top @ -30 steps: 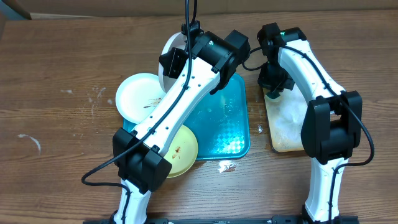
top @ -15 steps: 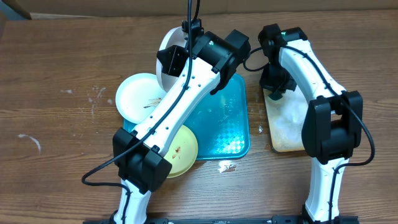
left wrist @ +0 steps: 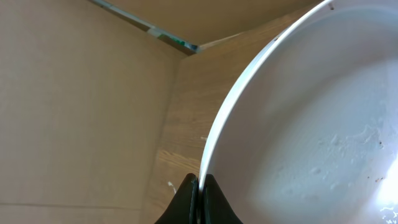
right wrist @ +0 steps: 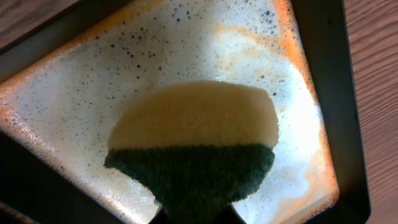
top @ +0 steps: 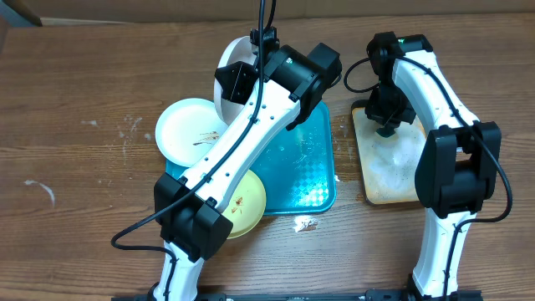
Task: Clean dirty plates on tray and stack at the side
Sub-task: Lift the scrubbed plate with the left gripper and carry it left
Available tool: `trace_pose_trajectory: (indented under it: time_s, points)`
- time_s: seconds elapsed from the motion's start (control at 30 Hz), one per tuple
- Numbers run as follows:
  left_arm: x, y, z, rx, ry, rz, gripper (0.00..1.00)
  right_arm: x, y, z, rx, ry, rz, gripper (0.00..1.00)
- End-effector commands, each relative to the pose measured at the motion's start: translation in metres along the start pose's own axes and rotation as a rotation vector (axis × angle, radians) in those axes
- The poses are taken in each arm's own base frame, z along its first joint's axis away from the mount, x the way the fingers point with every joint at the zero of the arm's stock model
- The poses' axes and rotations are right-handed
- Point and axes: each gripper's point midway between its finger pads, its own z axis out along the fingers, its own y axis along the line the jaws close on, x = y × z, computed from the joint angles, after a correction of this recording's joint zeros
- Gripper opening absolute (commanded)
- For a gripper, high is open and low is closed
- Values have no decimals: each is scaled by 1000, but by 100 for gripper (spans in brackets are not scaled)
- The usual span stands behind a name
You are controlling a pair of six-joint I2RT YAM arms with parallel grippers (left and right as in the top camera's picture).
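My left gripper is shut on the rim of a white plate and holds it tilted on edge above the far end of the teal tray; the plate shows in the overhead view. A second white plate lies at the tray's left edge. The yellow-green plate lies at the tray's near left corner, partly under my left arm. My right gripper is shut on a yellow and green sponge just above the foamy beige tray.
The small dark-rimmed beige tray with suds lies right of the teal tray. A white scrap lies on the wood near the teal tray's front edge. Cardboard walls stand behind the table.
My right gripper has moved right, from the beige tray's far left corner to over its far end. The held plate has shifted slightly.
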Motion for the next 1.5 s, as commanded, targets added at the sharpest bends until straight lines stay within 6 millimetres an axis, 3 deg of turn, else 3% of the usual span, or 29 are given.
trace_pose_trajectory:
  time_s: [0.0, 0.53, 0.8, 1.0, 1.1, 1.27, 1.47]
  points:
    - [-8, 5, -8, -20, -42, -7, 4, -6, 2, -4, -6, -17, 7, 4]
    - [-10, -7, -29, 1, -89, 5, 4, -4, 2, -3, -7, -10, 6, 4]
    - [-8, -2, -18, -4, -58, 6, 4, -5, 3, -3, -7, -11, 6, 4]
    - [-8, 3, -20, 6, -57, 3, 4, -5, 2, -3, -8, -12, 7, 4]
    - [-14, 5, -22, 0, -83, -78, 4, -6, 3, -3, -10, -14, 9, 4]
    - [-2, -2, -14, 43, -15, -42, 4, -5, 2, -3, -9, -13, 8, 4]
    - [41, -33, 14, 302, 324, -164, 4, -3, 1, -3, -4, -5, 5, 4]
